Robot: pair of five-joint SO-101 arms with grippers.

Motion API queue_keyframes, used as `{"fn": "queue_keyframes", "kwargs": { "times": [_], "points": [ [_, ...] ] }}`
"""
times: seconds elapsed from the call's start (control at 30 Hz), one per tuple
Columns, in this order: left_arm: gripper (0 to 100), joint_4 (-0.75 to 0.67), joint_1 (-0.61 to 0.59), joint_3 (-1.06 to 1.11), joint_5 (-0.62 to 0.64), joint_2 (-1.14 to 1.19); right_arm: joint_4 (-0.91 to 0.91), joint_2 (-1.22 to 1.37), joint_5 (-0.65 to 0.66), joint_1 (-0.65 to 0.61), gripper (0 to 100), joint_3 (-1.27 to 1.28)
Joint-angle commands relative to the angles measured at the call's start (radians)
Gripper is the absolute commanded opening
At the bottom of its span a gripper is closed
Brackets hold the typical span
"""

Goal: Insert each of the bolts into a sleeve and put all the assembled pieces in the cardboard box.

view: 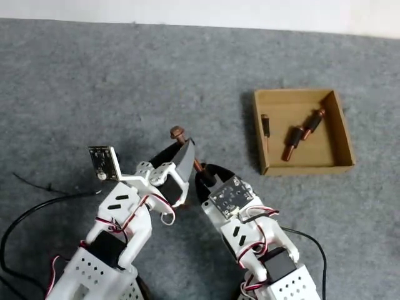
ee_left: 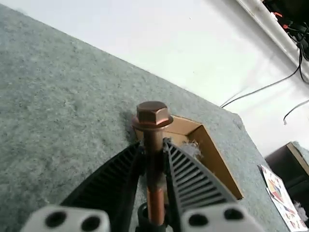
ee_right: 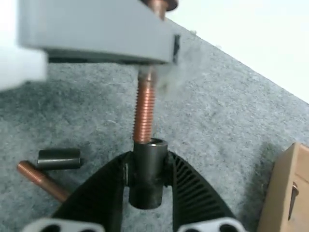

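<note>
1. The left claw (ee_left: 153,145) is clamped shut on the copper bolt (ee_left: 153,116). It pinches the shank just below the hex head, which stands clear beyond the fingertips.
2. In the high view the bolt's long axis slants from the head, on the far side, back toward the right arm. Its threaded end points straight at the right claw (ee_right: 147,156), so the mating part lies directly along the bolt from the left claw.
3. The right claw is closed around a black sleeve (ee_right: 147,174) and holds it by the middle, with the open bore facing the bolt. The thread meets the sleeve's rim and is still outside the bore, which shows open beside it. Bolt and bore appear nearly in line, so I judge the coming move to be a push along that shared axis. Any tilt between them would likely jam the thread on the rim. Both arms meet at the joint, so either could close it.
4. A loose sleeve (ee_right: 59,158) and a loose bolt (ee_right: 41,180) lie just beside each other on the grey bench (view: 94,81), unassembled.
5. Farthest right, well apart from both claws, sits the cardboard box (view: 294,92). It holds two assembled pieces (view: 292,144) (view: 312,124) and a thinner item (view: 265,128) by its left wall
</note>
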Motion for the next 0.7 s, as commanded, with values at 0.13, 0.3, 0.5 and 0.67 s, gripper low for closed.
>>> {"fn": "queue_keyframes", "kwargs": {
  "times": [0.13, 0.3, 0.5, 0.67],
  "points": [
    [0, -0.028, 0.004, -0.005, 0.008, -0.012, -0.004, -0.01, 0.003, -0.01, 0.5, 0.142],
    [0, -0.028, 0.005, 0.004, 0.008, -0.012, -0.027, -0.01, 0.002, -0.013, 0.5, 0.142],
    [0, -0.028, 0.004, 0.005, 0.008, -0.012, -0.053, -0.01, 0.002, -0.015, 0.5, 0.142],
    [0, -0.028, 0.001, 0.004, 0.008, -0.012, -0.054, -0.01, 0.002, -0.035, 0.5, 0.142]
  ]
}}
